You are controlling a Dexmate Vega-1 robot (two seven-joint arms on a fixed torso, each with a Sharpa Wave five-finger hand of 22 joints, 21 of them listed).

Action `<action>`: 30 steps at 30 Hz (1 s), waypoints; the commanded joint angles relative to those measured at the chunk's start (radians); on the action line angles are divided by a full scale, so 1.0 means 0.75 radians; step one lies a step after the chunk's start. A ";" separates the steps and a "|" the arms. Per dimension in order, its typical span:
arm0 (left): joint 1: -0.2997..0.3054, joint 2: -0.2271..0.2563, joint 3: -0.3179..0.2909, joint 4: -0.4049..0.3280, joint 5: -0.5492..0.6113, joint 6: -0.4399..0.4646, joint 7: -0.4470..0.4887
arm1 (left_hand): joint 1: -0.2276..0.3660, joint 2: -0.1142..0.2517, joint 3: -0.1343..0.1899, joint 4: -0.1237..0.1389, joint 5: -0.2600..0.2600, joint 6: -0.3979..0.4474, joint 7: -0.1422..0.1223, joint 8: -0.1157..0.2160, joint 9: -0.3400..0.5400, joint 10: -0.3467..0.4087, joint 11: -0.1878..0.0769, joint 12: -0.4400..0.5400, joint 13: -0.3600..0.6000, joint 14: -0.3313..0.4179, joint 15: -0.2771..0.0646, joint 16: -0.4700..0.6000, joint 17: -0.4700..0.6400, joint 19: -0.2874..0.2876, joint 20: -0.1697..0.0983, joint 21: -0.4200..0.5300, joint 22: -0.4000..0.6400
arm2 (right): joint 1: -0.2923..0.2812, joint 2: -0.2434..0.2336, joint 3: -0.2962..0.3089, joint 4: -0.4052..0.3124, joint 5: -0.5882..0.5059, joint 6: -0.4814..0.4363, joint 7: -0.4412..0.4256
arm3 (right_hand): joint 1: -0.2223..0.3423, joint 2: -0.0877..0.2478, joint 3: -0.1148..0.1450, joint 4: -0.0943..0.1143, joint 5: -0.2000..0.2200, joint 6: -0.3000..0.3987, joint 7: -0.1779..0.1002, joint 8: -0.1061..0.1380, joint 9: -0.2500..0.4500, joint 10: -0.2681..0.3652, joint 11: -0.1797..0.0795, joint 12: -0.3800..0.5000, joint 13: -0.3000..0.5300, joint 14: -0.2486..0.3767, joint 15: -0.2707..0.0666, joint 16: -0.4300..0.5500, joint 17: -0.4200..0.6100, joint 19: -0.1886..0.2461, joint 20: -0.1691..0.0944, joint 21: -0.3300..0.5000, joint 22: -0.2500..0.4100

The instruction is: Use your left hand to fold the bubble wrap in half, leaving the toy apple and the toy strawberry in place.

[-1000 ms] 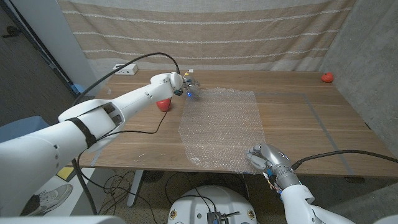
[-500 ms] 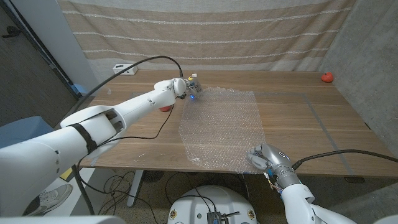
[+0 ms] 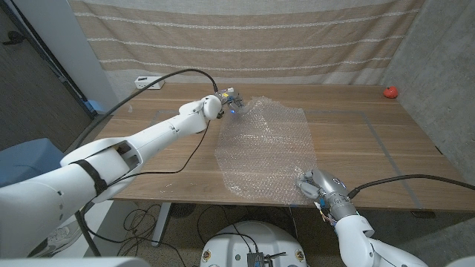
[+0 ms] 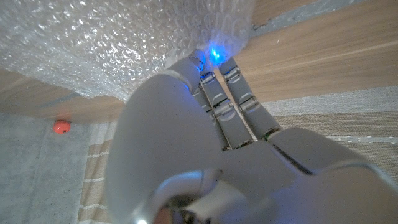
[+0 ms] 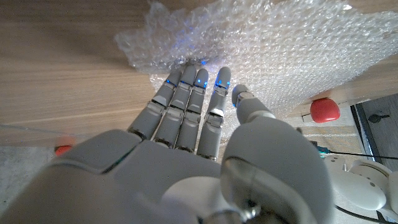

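Observation:
A clear sheet of bubble wrap (image 3: 267, 152) lies across the middle of the wooden table. My left hand (image 3: 227, 99) pinches its far left corner, which stands raised off the wood; in the left wrist view my fingers (image 4: 214, 93) reach into the wrap (image 4: 112, 43). My right hand (image 3: 315, 183) rests with straight fingers on the wrap's near right corner (image 5: 186, 37). One small red toy (image 3: 390, 92) sits at the far right corner of the table. A rounder red toy (image 5: 324, 110) shows in the right wrist view beyond the wrap's far edge.
A white power strip (image 3: 149, 82) with a black cable lies at the far left of the table. Grey tape lines (image 3: 375, 130) mark the wood to the right of the wrap. A striped curtain hangs behind the table.
My left hand has moved right and up with the wrap's far left corner, which now lifts off the table. The red toy beside my left arm is now covered by the arm.

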 commanded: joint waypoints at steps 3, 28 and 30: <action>0.106 0.139 -0.102 -0.275 0.002 -0.175 -0.007 | -0.015 0.016 -0.012 -0.001 0.001 0.072 -0.010 0.015 0.001 0.043 -0.007 0.009 0.005 0.103 -0.118 0.002 0.000 0.020 -0.085 0.026 0.001 | 0.048 -0.008 -0.005 0.053 0.062 0.033 0.013 | -0.002 0.016 0.008 0.007 0.001 0.006 -0.001 -0.010 0.000 0.005 0.000 -0.007 0.001 0.008 0.000 0.005 0.006 0.005 -0.003 0.002 0.003; 0.254 0.248 -0.157 -0.535 0.507 -0.405 0.293 | -0.048 -0.015 -0.054 -0.002 0.004 0.181 -0.063 0.012 -0.008 0.128 -0.032 0.002 0.007 0.178 -0.121 0.006 0.002 -0.006 -0.115 0.058 0.002 | 0.077 -0.005 -0.024 0.053 0.085 -0.012 -0.012 | -0.008 0.014 0.012 0.004 0.002 0.017 -0.002 -0.023 0.000 0.013 0.003 -0.016 0.001 0.015 0.003 -0.001 0.001 0.006 -0.001 0.001 0.004; 0.264 0.251 -0.169 -0.539 0.509 -0.431 0.303 | -0.049 -0.016 -0.056 -0.002 0.004 0.183 -0.065 0.012 -0.009 0.129 -0.033 0.001 0.007 0.178 -0.121 0.005 0.002 -0.007 -0.116 0.058 0.002 | 0.075 -0.004 -0.019 0.054 0.090 -0.012 -0.019 | -0.009 0.014 0.011 0.004 0.002 0.015 -0.003 -0.025 0.000 0.013 0.000 -0.017 0.001 0.015 0.003 -0.001 0.002 0.006 0.000 0.000 0.004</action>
